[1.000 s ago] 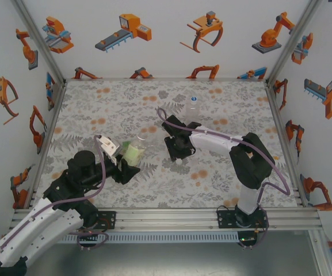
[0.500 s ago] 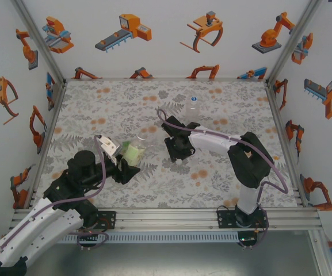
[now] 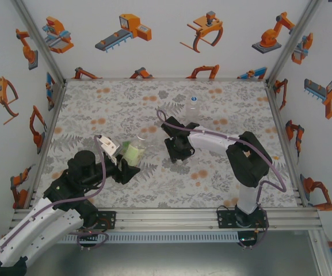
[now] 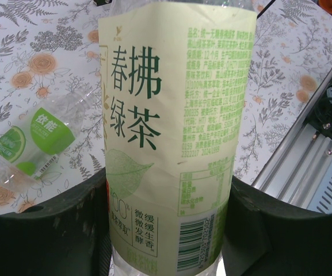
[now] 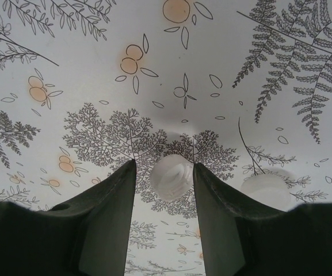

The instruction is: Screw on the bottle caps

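Between the right gripper's (image 5: 164, 172) dark fingers (image 5: 105, 213) sits a white cap (image 5: 171, 176) — not yet pinched, still on the table; its bottle (image 4: 174, 138), upright, is clamped leftward in the left gripper (image 3: 123, 168).

The tea bottle (image 4: 174, 138) stands upright between the left claw's (image 4: 166, 230) fingers, near the table's (image 3: 96, 109) left front. A second bottle (image 4: 30, 146) lies on its side just left of it. Right of it, a cap (image 5: 171, 175) sits between the right claw's (image 5: 164, 190) fingers, another cap (image 5: 263, 188) beside. A third bottle (image 3: 193, 106) stands farther back.
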You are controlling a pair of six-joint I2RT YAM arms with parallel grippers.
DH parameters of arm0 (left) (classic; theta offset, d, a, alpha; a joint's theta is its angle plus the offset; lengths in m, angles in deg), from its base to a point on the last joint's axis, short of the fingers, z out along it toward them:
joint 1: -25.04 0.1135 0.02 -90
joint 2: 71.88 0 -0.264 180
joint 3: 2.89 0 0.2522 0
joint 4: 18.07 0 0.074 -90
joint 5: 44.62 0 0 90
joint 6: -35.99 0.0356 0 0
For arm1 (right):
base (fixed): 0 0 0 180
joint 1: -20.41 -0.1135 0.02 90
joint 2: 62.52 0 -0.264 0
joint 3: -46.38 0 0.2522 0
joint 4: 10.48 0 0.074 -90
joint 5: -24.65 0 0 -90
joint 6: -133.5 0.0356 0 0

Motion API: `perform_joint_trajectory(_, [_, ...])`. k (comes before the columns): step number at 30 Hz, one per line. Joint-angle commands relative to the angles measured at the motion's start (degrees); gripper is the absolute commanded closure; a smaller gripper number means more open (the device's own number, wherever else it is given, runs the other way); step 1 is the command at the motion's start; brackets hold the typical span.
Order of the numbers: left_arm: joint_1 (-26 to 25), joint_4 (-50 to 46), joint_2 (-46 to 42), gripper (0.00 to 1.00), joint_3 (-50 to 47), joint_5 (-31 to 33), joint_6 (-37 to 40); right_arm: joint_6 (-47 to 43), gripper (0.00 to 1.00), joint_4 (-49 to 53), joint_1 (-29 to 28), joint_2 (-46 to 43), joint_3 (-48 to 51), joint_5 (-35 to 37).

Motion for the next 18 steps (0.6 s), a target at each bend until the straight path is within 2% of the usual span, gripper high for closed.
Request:
perform_joint_trajectory(1, [0.5,1.6,0.0,1.0,0.9,0.3,-0.8,-0.2,0.57,0.4,0.5,1.3,0.7,0.9])
perform_joint_trajectory(6, [0.5,1.2,-0.2,1.0,1.0,0.4,-0.8,0.7,0.6,-0.6,1.0,1.4,1.5,-0.2])
perform_joint_trajectory(12, [0.4,1.1,-0.1,1.0,1.0,0.4,-0.8,2.2,0.75,-3.4,1.7,-0.2,3.7,-2.4])
perform_joint_trajectory(18, [0.4,1.4,0.1,1.0,1.0,0.3,-1.0,7.9,0.81,-13.8,3.4,-3.3,8.2,-13.2])
